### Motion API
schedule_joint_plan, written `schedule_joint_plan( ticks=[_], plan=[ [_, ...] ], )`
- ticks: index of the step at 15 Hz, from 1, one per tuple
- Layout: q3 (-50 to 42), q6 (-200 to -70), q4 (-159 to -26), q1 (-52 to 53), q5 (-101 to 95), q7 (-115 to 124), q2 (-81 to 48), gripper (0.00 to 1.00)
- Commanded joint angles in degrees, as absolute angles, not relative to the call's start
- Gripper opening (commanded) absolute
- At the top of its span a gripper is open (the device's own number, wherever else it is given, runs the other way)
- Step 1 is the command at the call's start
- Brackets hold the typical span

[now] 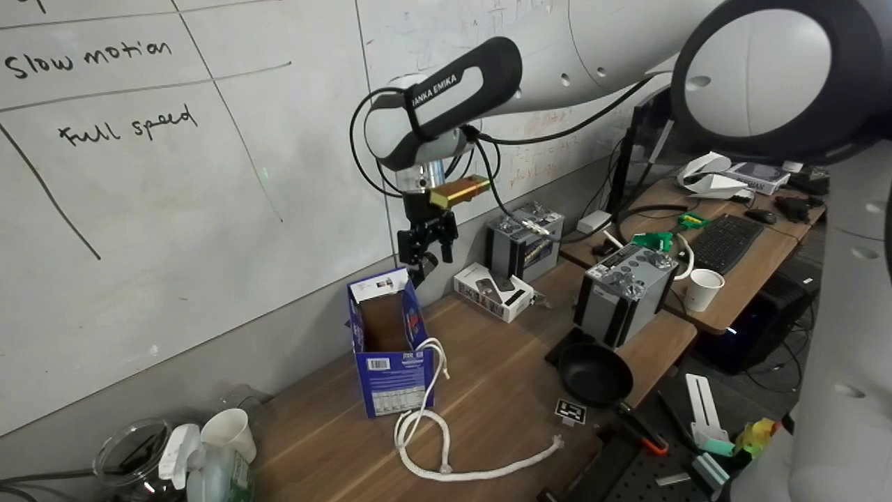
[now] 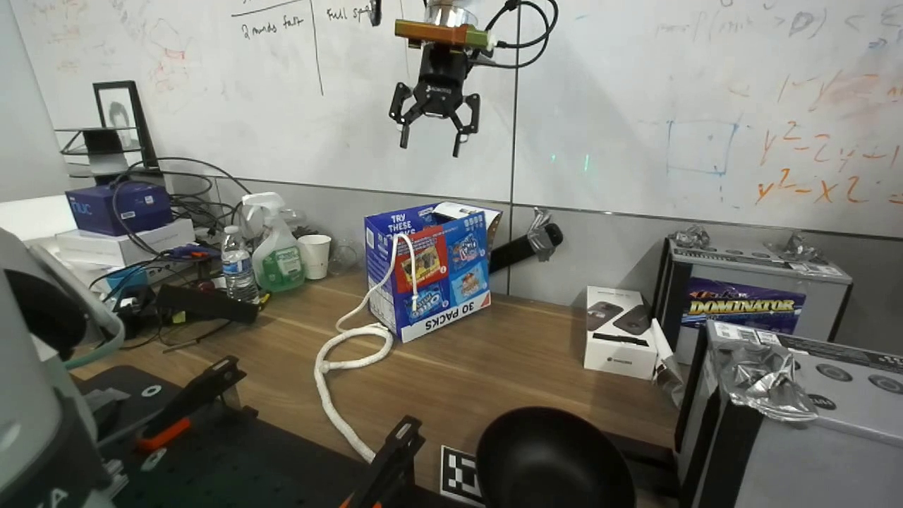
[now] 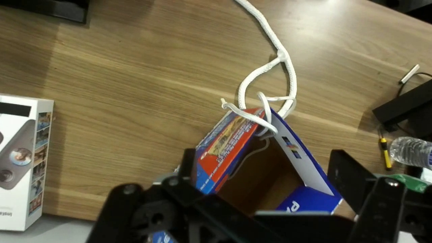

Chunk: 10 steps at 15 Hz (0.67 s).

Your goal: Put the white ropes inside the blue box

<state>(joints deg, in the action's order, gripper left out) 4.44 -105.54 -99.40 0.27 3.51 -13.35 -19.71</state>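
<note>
The blue box (image 1: pixel 395 383) stands open-topped on the table by the wall; it also shows in an exterior view (image 2: pixel 383 300) and in the wrist view (image 3: pixel 297 199). The white rope (image 1: pixel 481 477) lies in a loop on the table in front of it, also visible in an exterior view (image 2: pixel 328 406). A thinner stretch rises over a box corner, and its end hangs outside. In the wrist view the rope (image 3: pixel 266 28) curls over that corner; a thin pale line inside may be rope. My gripper (image 2: pixel 430 147) is open and empty, above the box, touching nothing.
A whiteboard wall stands behind the box. A black pan (image 1: pixel 596 373), a white product box (image 2: pixel 621 331) and two grey batteries (image 1: pixel 624 293) (image 2: pixel 755 296) stand to one side. A spray bottle (image 2: pixel 279 257), a water bottle (image 2: pixel 238 268) and a paper cup (image 2: pixel 315 255) stand on the other.
</note>
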Motion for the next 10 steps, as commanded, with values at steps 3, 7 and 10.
schedule_joint_plan(
  ticks=[3,7,10],
  plan=[
    [3.85,-113.95,-120.04,0.13,2.29,-16.53,-9.52,1.0],
    [3.94,-121.01,-133.33,0.19,2.18,-19.01,-5.04,1.0],
    [4.21,-129.7,-143.8,0.43,2.96,-22.0,-2.49,1.0]
  ],
)
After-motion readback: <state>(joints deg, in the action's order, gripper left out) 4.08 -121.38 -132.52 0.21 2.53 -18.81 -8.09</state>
